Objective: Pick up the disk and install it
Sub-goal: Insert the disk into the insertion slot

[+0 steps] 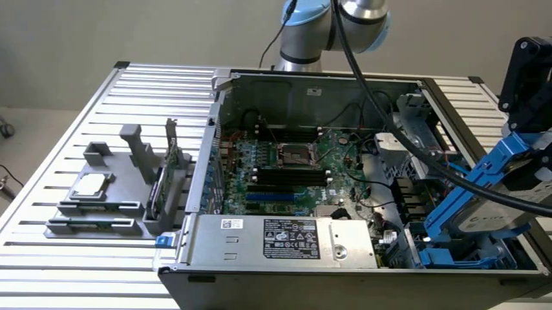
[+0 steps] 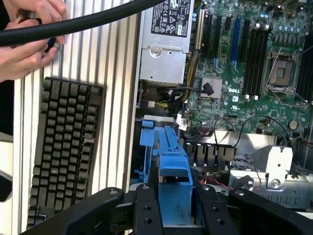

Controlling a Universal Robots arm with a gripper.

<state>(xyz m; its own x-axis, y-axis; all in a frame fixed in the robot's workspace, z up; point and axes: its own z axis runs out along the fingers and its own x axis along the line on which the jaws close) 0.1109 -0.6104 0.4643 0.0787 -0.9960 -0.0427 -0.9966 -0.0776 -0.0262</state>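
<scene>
The disk, a grey metal drive in a bright blue carrier, hangs tilted over the front corner of the open computer case at the exterior view's right. My gripper comes down from that side and is shut on the carrier's upper end. In the wrist view my two black fingers clamp the blue carrier between them, edge on. Just below the disk sits the blue bay bracket in the case floor; the disk's lower end is close above it, and contact is not clear.
The open case holds a green motherboard and a silver power supply. A grey fixture with a small square chip stands on the slatted table. A keyboard lies beside the case. A person's hands hold something near a thick black cable.
</scene>
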